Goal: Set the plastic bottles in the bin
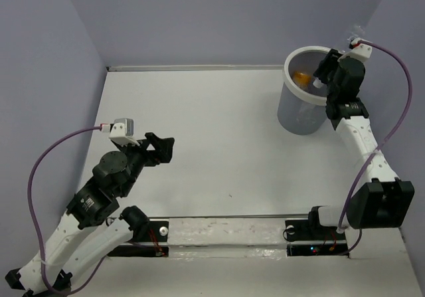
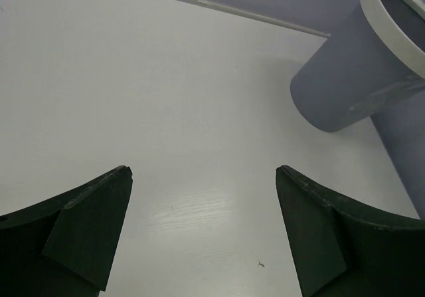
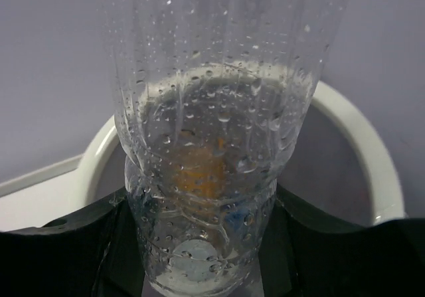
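A: When you look down from above, where does the bin [image 1: 299,114] stand?

B: At one o'clock on the table [image 1: 219,131]. An orange lump [image 1: 302,78] lies inside it. The right claw [image 1: 321,78] hangs over the rim on its three o'clock side. The left claw [image 1: 165,145] sits well apart at eight o'clock, jaws spread.

A: And the left wrist camera?

B: The left claw [image 2: 202,171] is wide open over the table [image 2: 166,98]. The bin [image 2: 339,91] shows at two o'clock, grey wall and white rim, well apart from the fingers.

A: What does the right wrist see?

B: The right claw [image 3: 200,194] is closed on a clear bottle [image 3: 212,111], one finger pressed to each side. The bottle is wet with droplets and is held above the bin [image 3: 372,157], whose white rim curves behind it from nine round to three o'clock. An orange blur shows through the bottle's wall towards six o'clock.
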{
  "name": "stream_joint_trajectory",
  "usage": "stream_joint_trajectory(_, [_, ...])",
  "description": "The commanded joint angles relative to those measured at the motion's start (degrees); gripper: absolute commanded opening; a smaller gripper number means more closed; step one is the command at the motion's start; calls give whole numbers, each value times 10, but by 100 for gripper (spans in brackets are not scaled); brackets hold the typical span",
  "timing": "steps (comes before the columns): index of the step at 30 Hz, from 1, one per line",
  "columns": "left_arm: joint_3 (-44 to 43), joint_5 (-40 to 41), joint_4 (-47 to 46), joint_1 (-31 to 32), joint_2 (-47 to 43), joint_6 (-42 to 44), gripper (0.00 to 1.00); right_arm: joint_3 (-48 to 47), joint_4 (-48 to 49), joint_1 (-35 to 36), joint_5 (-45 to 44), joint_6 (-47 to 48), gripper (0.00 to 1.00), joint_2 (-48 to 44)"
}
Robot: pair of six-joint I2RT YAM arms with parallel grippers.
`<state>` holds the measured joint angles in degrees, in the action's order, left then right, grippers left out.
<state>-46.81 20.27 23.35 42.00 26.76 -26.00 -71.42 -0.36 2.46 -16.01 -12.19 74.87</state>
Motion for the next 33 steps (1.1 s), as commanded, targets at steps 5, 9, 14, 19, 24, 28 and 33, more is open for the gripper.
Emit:
stream_joint_trajectory(5, [26, 40, -23, 0, -12, 23, 99, -7, 120, -18, -13, 22, 42, 62])
stream_joint_trajectory(9, [18, 36, -22, 0, 6, 27, 99, 3, 126, -18, 11, -13, 91, 40])
stream_joint_trajectory(14, [-16, 34, -1, 0, 33, 23, 99, 1, 95, -18, 25, -36, 100, 6])
stream_joint_trajectory(19, [-66, 44, 73, 0, 89, -12, 99, 22, 74, 4, 69, -74, 100, -50])
stream_joint_trajectory(24, [-122, 56, 183, -1, 155, -68, 99, 97, 92, 127, 115, -100, 100, -102])
stream_joint_trajectory(28, [-158, 94, 321, -12, 198, -122, 99, 177, 142, 245, 148, -150, 100, -130])
stream_joint_trajectory(33, [-119, 174, 399, -69, 237, -144, 99, 240, 177, 295, 184, -194, 100, -154])
